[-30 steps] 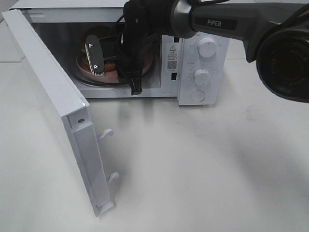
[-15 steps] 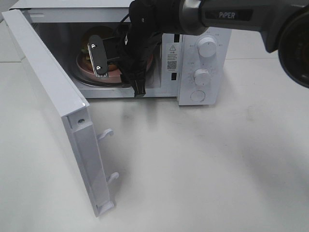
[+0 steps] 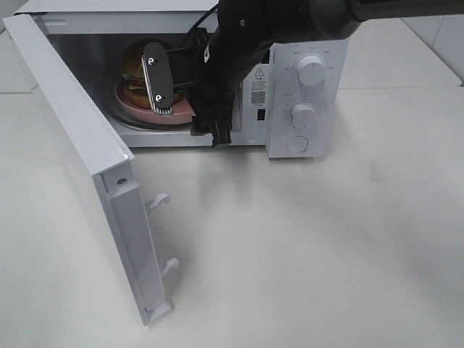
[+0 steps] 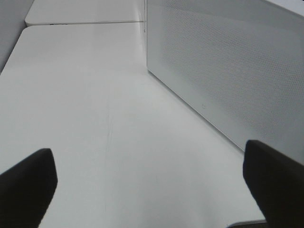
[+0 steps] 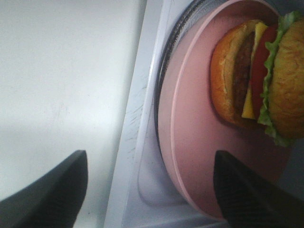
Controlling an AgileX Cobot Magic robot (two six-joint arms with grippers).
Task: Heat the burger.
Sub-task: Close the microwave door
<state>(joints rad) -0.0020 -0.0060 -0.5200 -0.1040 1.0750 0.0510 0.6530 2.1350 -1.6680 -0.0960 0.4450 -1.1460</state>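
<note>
Burger (image 5: 259,78) sits on the pink plate (image 5: 190,142) inside the microwave (image 3: 279,109) — loading looks done. Right gripper (image 5: 149,190) at the oven mouth, jaws wide apart w/ nothing held; left gripper (image 4: 152,190) likewise, over the worktop (image 4: 85,95). Remaining, prob.: shut door (image 3: 72,123), set dials (image 3: 312,71).

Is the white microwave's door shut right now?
No, the white microwave's door stands swung wide open, showing the tall golden-bun burger on the round pink plate inside.
</note>
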